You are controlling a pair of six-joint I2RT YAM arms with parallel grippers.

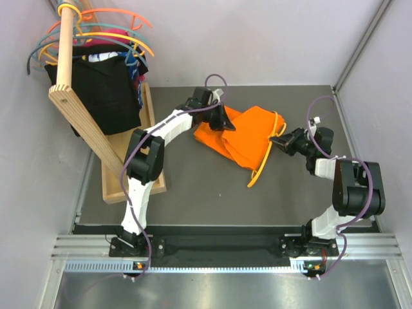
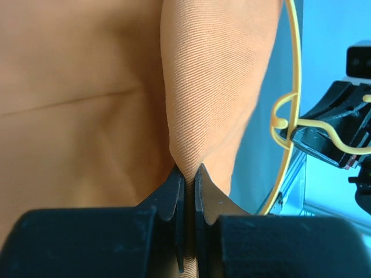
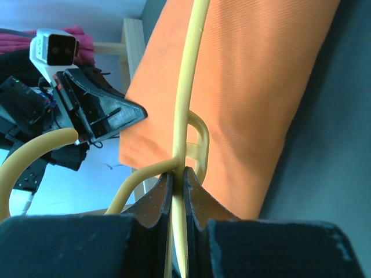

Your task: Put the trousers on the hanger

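One hanger (image 3: 193,58) is held up off the surface (image 1: 193,193), its far part crossing the right edge of the one folded pair of trousers (image 1: 241,138). The right end effector (image 3: 178,174) is pressed together on it by the hook, and the left end effector (image 2: 188,174) pinches a trouser fold. Far left, a wooden tray (image 1: 132,188) holds a rack (image 1: 84,122) carrying a black garment (image 1: 106,90) and several coral and teal hangers (image 1: 109,32).

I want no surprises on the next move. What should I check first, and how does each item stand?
1. Left gripper shut on the trousers: ok.
2. Right gripper shut on the hanger: ok.
3. Trousers draped over the hanger: under way, the left gripper holds the end folded over its bar.
4. Grippers apart from each other: ok.
5. How many cloth layers the left gripper pinches: cannot tell.
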